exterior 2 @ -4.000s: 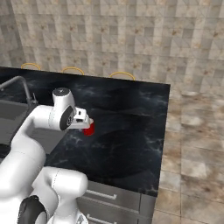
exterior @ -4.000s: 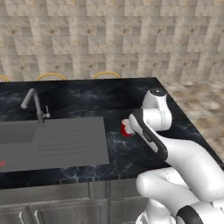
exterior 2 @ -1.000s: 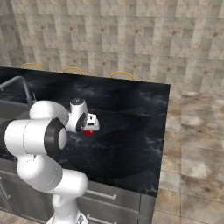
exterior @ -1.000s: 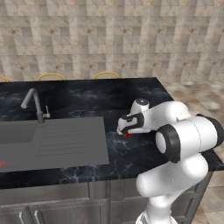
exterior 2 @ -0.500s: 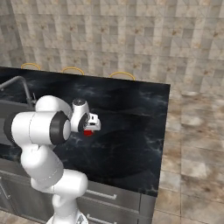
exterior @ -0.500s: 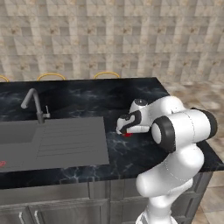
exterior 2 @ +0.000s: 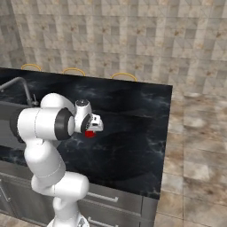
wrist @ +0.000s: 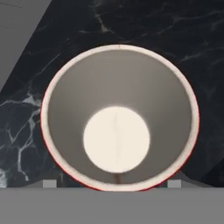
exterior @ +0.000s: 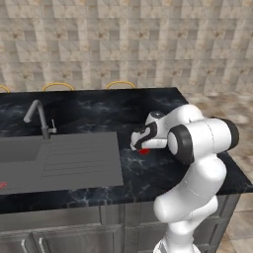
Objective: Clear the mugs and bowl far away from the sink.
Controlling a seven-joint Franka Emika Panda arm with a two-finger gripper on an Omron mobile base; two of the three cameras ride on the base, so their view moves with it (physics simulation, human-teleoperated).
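Tool [exterior: 140, 147] low over red mug [wrist: 119, 117], grip unclear

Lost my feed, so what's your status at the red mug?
Gripper low over red mug, jaw state unclear. Mug upright on black counter, right of the sink. Nothing in the way.

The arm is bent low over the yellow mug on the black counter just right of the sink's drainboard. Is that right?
Not quite: the mug is red, not yellow. The left base view shows red under the gripper, and the hand view shows its red rim around a white inside. It stands on the black counter, right of the sink.
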